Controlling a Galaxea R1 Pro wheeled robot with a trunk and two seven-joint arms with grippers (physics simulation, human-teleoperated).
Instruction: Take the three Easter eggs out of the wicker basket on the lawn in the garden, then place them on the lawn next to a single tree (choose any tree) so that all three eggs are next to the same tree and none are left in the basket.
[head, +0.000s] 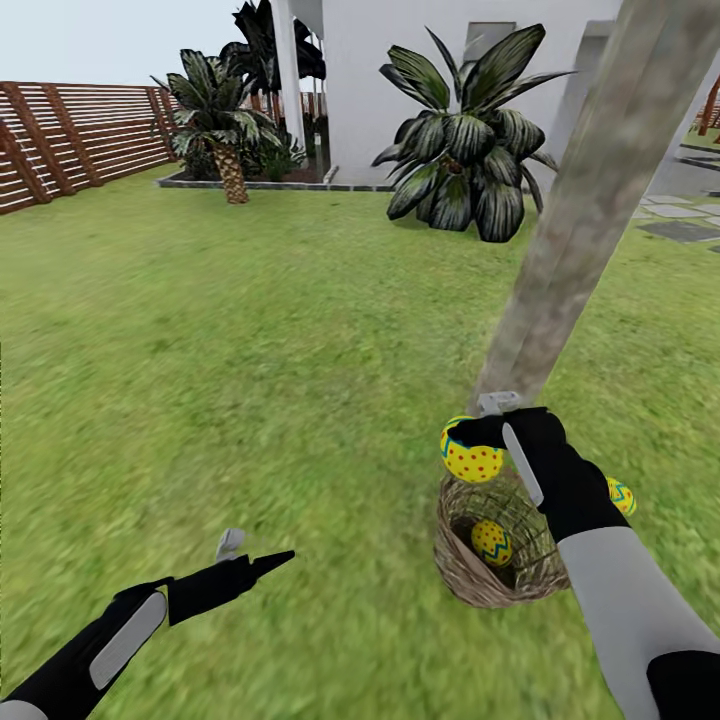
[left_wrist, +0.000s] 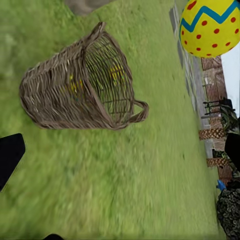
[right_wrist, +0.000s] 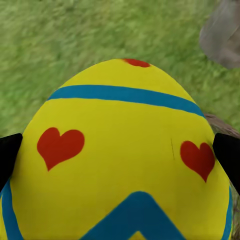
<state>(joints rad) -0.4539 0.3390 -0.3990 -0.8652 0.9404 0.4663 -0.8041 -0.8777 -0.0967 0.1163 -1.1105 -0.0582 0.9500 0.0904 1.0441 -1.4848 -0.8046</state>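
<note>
My right gripper (head: 484, 436) is shut on a yellow Easter egg (head: 470, 456) with red dots, held just above the far rim of the wicker basket (head: 470, 575). In the right wrist view this egg (right_wrist: 125, 160) sits between the black fingertips (right_wrist: 227, 152). A second egg (head: 491, 541) lies inside the basket. A third egg (head: 621, 495) rests on the lawn (head: 250, 380) behind my right arm. The tree (head: 590, 200) trunk rises right behind the basket. My left gripper (head: 252, 553) hovers open over grass to the left. Its wrist view shows the basket (left_wrist: 65, 90) and the held egg (left_wrist: 210, 27).
A short palm (head: 222, 120) and a big dark-leaved plant (head: 465, 140) stand ahead by the white house (head: 400, 60). The brown slat fence (head: 70, 140) runs along the left. Stone paving (head: 680, 220) lies at the far right. Open grass spreads left of the basket.
</note>
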